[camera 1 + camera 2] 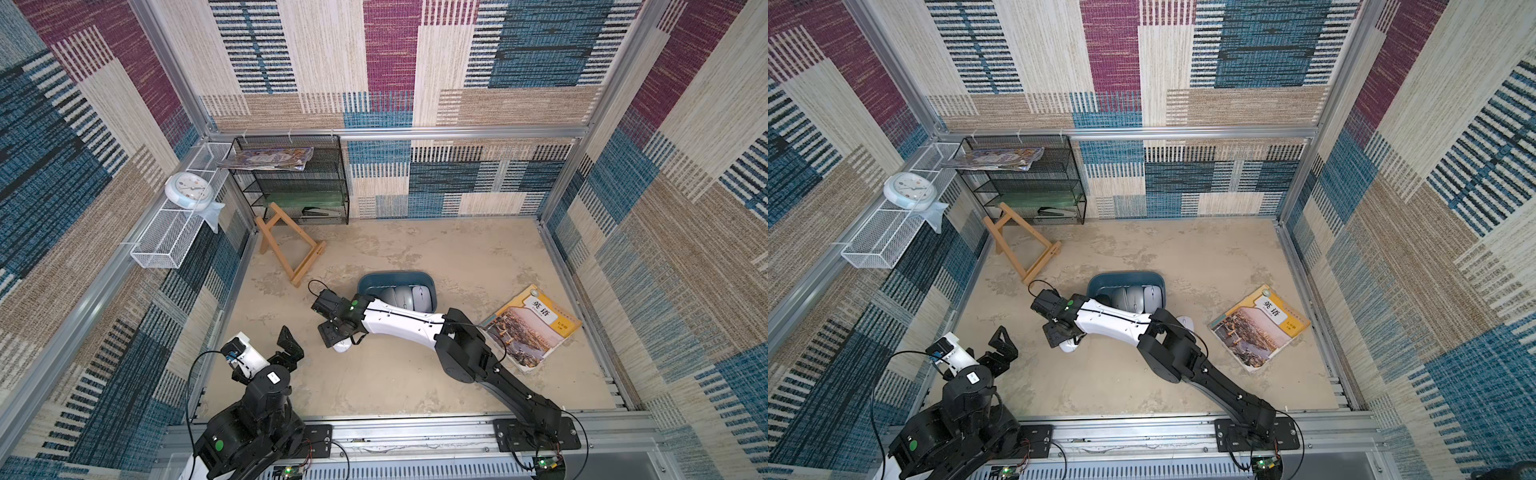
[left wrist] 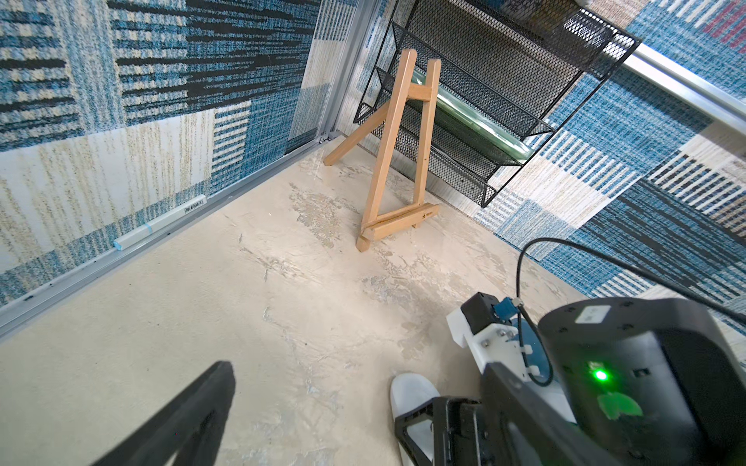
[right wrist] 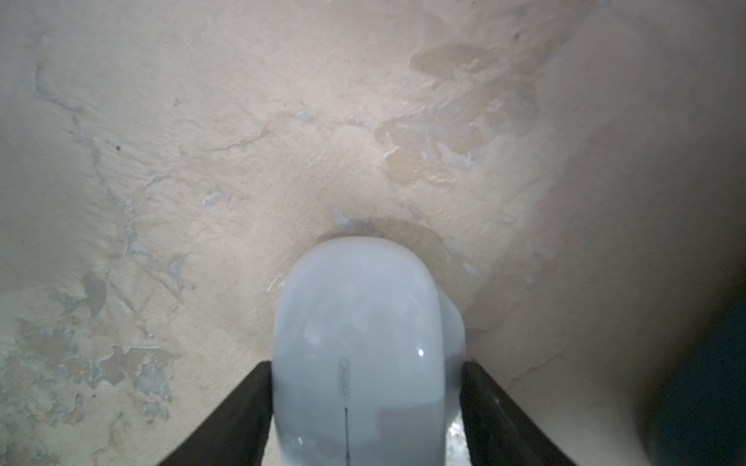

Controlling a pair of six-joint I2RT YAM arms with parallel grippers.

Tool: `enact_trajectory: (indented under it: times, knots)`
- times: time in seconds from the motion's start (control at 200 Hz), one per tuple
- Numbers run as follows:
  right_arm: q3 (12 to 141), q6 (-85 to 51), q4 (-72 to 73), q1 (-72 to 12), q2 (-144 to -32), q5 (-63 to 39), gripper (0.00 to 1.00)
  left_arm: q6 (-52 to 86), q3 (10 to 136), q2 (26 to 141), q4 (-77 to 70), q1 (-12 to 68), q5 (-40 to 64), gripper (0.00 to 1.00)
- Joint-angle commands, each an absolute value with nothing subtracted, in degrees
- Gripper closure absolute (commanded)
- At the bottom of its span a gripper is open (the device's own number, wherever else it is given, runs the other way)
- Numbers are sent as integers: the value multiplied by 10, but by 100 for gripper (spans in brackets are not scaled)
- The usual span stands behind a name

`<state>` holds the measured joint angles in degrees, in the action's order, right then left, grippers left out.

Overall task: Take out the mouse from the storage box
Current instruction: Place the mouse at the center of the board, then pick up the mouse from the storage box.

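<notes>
White mouse (image 3: 363,322) sits on the table (image 1: 415,382), outside the storage box (image 1: 395,275) and just beside it. My right gripper (image 3: 366,367) flanks it; can't tell if clamped. Left gripper (image 1: 293,349) is spread wide, holding nothing, well apart.

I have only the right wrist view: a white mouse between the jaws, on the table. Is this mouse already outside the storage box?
Observer: Yes, in both top views the mouse lies on the table, outside the storage box.
Operator: Is the box empty now?
Observer: No, several grey mice lie inside it.
Operator: And the left arm?
Observer: The left gripper is open, holds nothing, and is apart from the mouse.
</notes>
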<state>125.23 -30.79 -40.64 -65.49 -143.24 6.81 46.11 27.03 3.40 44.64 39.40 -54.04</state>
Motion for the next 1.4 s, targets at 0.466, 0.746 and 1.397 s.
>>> enact_trajectory:
  times: [0.466,0.746,1.397]
  knots:
    - [1094,-300,-321,-656,-1240,102,18,419,252,63,410,394,-544,1]
    - [845,-277,-240,-655,-999,252,15,473,265,169,372,392,-399,1]
    - [455,-182,-121,-595,-575,465,1,393,655,685,370,391,-148,1]
